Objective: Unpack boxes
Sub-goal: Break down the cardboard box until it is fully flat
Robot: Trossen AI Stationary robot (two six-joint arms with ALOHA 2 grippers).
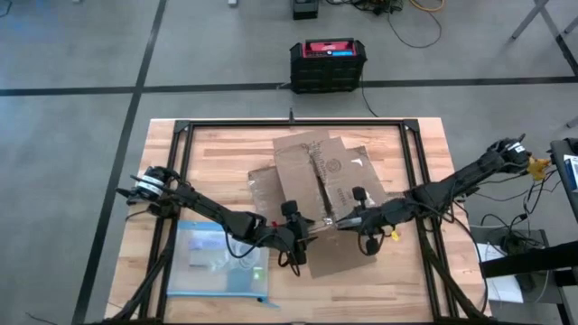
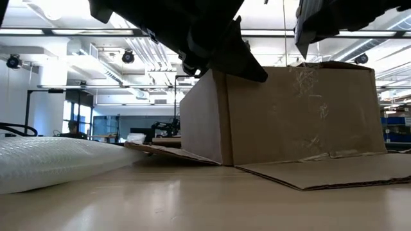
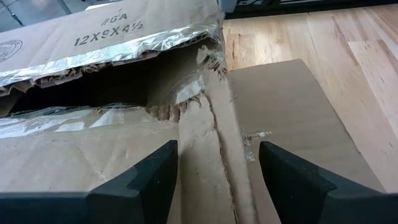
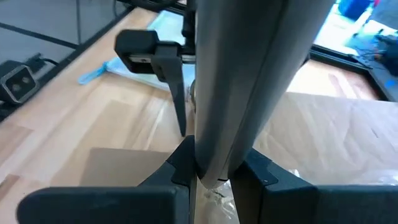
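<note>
My left tool (image 3: 217, 180) hangs fingers apart over the box (image 1: 327, 194) on the worktop (image 1: 226, 149), straddling its torn corner; my right tool (image 4: 211, 177), facing it, is clamped on a smooth grey tool.

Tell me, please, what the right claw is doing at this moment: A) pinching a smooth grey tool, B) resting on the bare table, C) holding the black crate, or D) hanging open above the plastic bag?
A: in its own wrist view the right claw is shut on a smooth grey tool.
</note>
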